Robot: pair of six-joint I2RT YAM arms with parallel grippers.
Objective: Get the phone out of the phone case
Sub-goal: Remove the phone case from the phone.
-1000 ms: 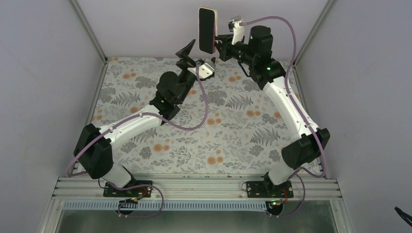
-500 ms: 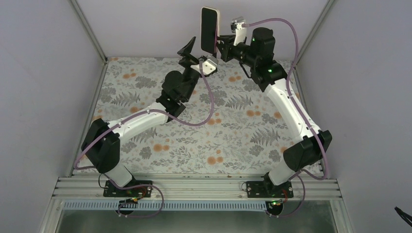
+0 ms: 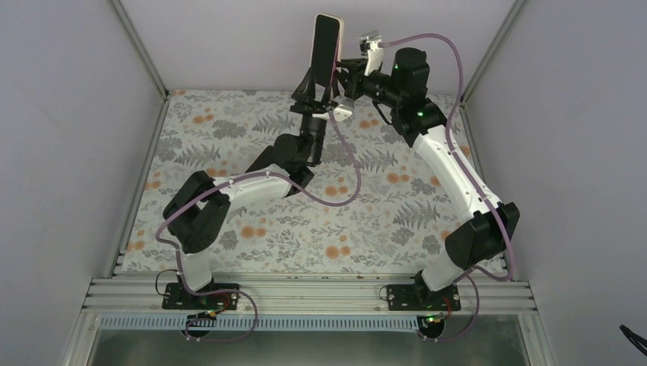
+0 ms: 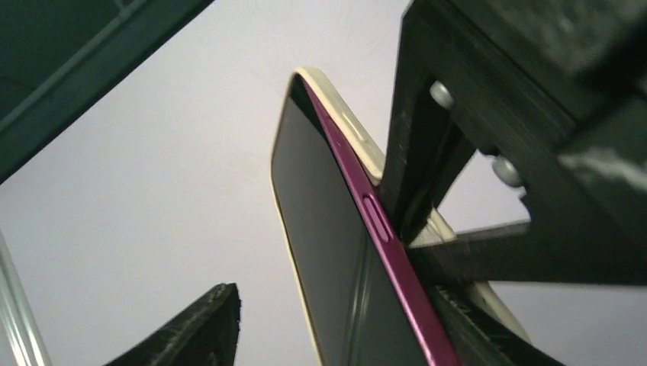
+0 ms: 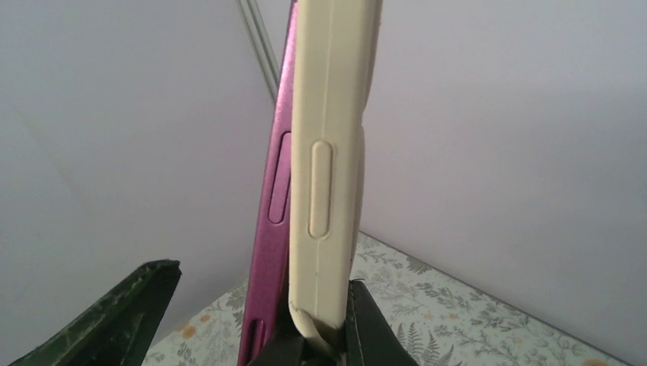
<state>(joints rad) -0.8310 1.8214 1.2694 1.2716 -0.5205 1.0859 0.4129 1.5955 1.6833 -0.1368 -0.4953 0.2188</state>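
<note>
Scene: two arms meet high over the far edge of the floral desk [image 3: 206, 145], a little right of its middle, against a pale back wall [image 3: 229, 38]

Phone [image 3: 323, 47]: held upright on its short end in the air, well above the desk, with its glossy dark screen turned mostly towards the front edge

Case [image 3: 339, 34]: a pale cream-pink shell on the back of the phone, facing mostly the back wall

Fit: in both wrist views one long side of the phone stands proud of the case's rim, its magenta rail and side button bare beside the case's own raised button cover; along the opposite long side, the left wrist view shows the cream rim wrapping the edge of the screen

Right gripper [image 3: 341, 67]: reaching in from the right, it is pinched tight on the lower part of the case and carries both pieces

Left gripper [image 3: 315, 85]: raised from below on the screen side, by the phone's lower half, its fingers [image 4: 210, 324] spread wide; the tip seen in the left wrist view stands apart from the glass, and the overhead view does not settle whether any part touches the phone

Arms: the left one folded back near mid-desk, the right one stretched up along the right side
</note>
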